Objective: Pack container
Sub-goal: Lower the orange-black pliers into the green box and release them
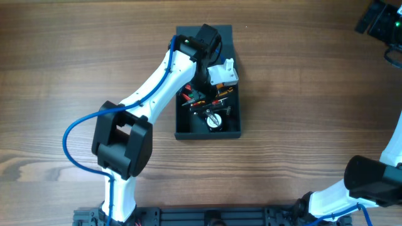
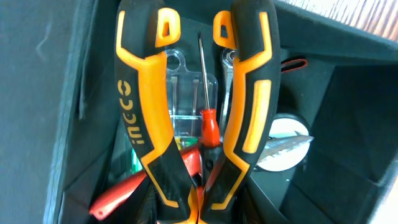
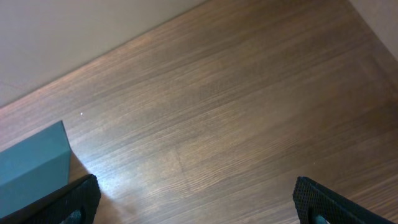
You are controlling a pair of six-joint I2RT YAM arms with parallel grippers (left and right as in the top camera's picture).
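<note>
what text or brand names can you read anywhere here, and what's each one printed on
"INGCO": running lengthwise down one handle of the orange-and-black pliers.
Round white item behind them: any marking is too blurred to read.
Nothing else legible in any view.

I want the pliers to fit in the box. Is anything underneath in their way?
Yes. The pliers hang over the open container, but a red-handled screwdriver and a round white thing lie right below them. They may have to settle on top.
</note>
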